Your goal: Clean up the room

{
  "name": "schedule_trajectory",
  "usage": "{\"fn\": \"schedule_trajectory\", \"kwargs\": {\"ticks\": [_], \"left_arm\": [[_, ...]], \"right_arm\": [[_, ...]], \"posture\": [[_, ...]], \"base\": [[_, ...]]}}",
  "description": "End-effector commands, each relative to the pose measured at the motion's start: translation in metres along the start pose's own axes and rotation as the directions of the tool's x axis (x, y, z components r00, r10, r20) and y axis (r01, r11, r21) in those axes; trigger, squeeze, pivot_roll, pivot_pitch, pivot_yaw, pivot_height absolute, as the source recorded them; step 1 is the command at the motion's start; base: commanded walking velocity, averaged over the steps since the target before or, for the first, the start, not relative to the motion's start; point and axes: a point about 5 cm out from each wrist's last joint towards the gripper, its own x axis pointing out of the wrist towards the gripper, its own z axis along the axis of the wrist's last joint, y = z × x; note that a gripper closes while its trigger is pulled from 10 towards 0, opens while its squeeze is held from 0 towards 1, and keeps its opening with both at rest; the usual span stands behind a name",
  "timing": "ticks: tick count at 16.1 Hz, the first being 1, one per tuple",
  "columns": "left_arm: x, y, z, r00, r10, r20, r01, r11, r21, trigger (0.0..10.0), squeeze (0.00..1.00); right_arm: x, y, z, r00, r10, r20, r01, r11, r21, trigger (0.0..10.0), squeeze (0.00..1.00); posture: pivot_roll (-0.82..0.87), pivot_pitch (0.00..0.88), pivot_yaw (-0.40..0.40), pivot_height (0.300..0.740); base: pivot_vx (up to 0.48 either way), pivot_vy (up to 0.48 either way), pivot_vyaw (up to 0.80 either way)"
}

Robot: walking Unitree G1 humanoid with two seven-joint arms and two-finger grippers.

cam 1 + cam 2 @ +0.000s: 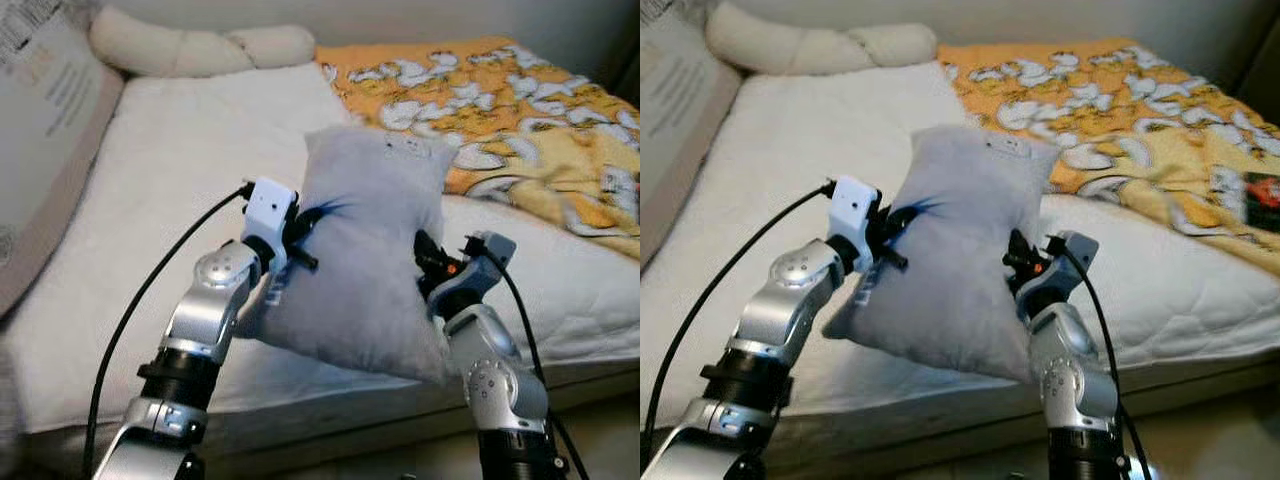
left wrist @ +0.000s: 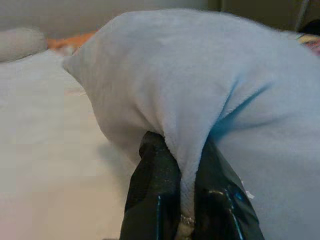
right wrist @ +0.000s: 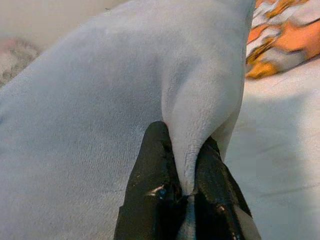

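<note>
Both grippers up, soft pale grey fabric pillow (image 1: pixel 365 250) held in the air over the white mattress (image 1: pixel 170 190)!

Left gripper (image 2: pixel 186 187) pinches a fold on one edge, right gripper (image 3: pixel 186 172) clamps the opposite edge, fingers closed tight on cloth. Orange duck-print blanket (image 1: pixel 500 110) lies rumpled behind, cream knotted cushion (image 1: pixel 200 45) at the head.

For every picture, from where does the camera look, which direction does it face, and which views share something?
Left eye view: on the head, looking down at the bed; both silver arms hold the grey pillow.
Right eye view: same scene, also showing the yellow blanket.
Left wrist view: along the left pincer, shut on a pillow fold.
Right wrist view: along the right pincer, shut on another fold.
Shared: all four show the pillow.
</note>
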Motion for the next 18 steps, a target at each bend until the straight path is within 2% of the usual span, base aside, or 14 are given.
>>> {"fn": "schedule_trajectory", "kwargs": {"ticks": [1,12,18], "left_arm": [[-0.0030,0.0132,0.0095,0.998,0.056,0.034,-0.056,0.998,0.005,10.0,0.00],[-0.0050,0.0155,0.0071,0.997,0.073,0.024,-0.073,0.997,0.010,10.0,0.00],[-0.0038,0.0114,0.0117,0.996,0.070,0.060,-0.071,0.997,0.010,10.0,0.00]], "right_arm": [[-0.0002,0.0029,0.0012,1.000,0.000,0.013,0.000,1.000,0.012,10.0,0.00],[0.0040,0.0042,-0.0007,1.000,0.001,-0.006,-0.001,1.000,-0.022,10.0,0.00],[0.0047,-0.0001,0.0012,1.000,-0.010,-0.015,0.009,1.000,-0.026,10.0,0.00]], "posture": [[0.01,0.000,0.032,0.740],[0.02,0.000,0.023,0.740],[0.02,0.000,0.018,0.740]], "base": [[0.000,0.446,0.00],[0.000,0.445,0.00],[0.000,0.000,0.00]]}}
